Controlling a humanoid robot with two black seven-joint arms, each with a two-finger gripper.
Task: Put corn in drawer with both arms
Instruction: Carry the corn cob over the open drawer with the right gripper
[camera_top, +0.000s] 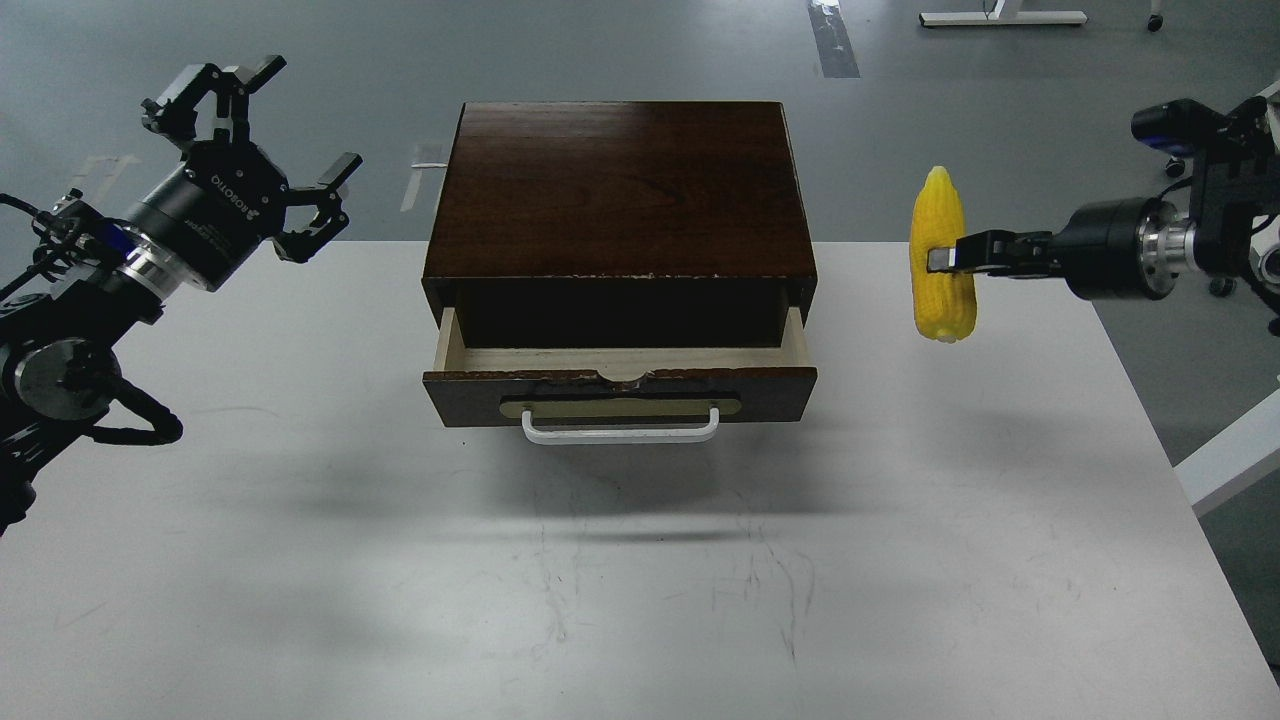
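The yellow corn (941, 256) hangs upright, pointed end up, in the air to the right of the brown box. My right gripper (948, 259) is shut on its middle, coming in from the right. The drawer (620, 383) is pulled partly open at the front of the dark brown box (620, 190); its pale interior shows and its white bar handle (620, 428) faces me. My left gripper (262, 150) is open and empty, raised above the table's far left edge, left of the box.
The white table (620, 580) ends close to the right of the corn's position. Chair legs and castors (1215, 135) stand on the grey floor at the far right.
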